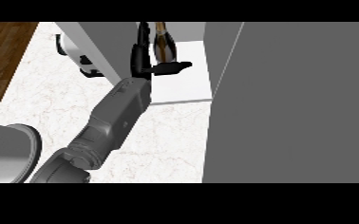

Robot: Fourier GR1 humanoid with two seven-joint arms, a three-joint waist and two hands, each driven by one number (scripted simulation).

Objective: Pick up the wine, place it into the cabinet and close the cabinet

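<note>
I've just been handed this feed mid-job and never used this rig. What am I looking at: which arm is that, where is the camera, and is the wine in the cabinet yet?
The camera sits at the robot's head and looks steeply down at a white marble counter. The grey forearm rising from the lower left ends in a black hand, the left hand. Its fingers are open and straight beside the wine bottle, a dark bottle with a brownish neck, standing upright inside the open cabinet, over its white floor. The big grey panel on the right is the cabinet door, standing open. So the bottle is in, and the door is not closed. The right hand does not show. A grey round object sits at the left edge; I cannot tell what it is.
</note>
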